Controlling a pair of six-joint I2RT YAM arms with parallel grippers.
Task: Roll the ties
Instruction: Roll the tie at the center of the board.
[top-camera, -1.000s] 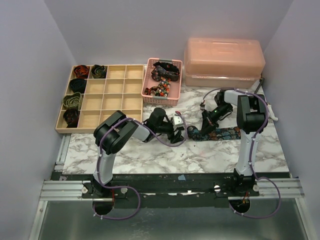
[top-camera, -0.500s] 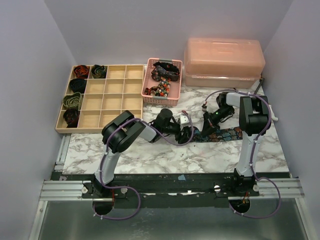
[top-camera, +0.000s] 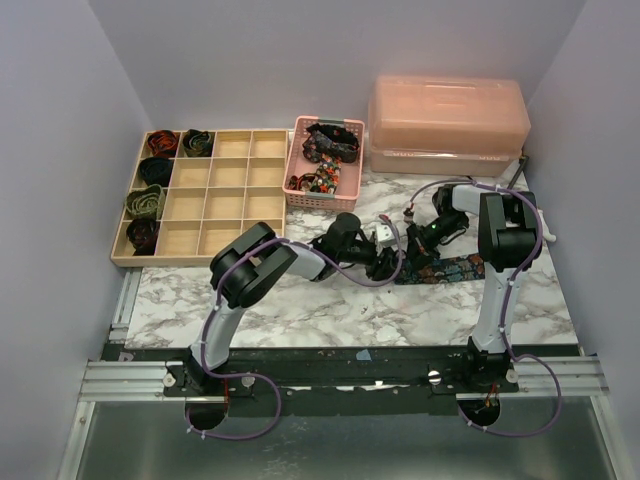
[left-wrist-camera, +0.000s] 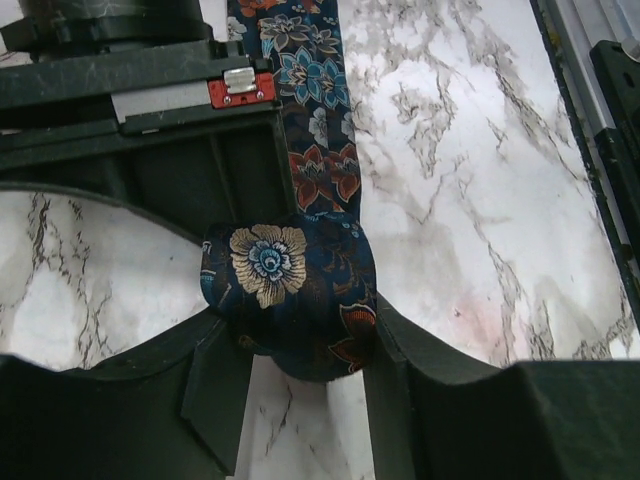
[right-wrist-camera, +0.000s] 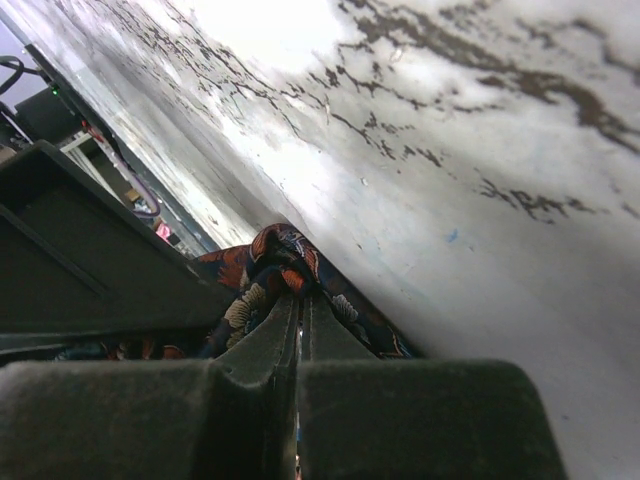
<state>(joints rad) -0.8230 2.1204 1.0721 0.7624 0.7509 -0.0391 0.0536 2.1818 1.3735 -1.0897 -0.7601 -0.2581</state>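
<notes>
A navy floral tie lies on the marble table, right of centre. Its near end is coiled into a small roll. My left gripper is part open around that roll, a finger on each side in the left wrist view. The flat strip runs from the roll to my right gripper. That gripper's jaws are pressed together on a fold of the tie in the right wrist view. Several coiled ties sit in the wooden tray.
A pink mesh basket with loose ties stands behind the grippers. A pink lidded box is at the back right. The wooden tray fills the back left. The two grippers are close together.
My left gripper has moved right along the tie toward the right gripper, and the flat length between them has shortened. The right gripper has hardly moved.
</notes>
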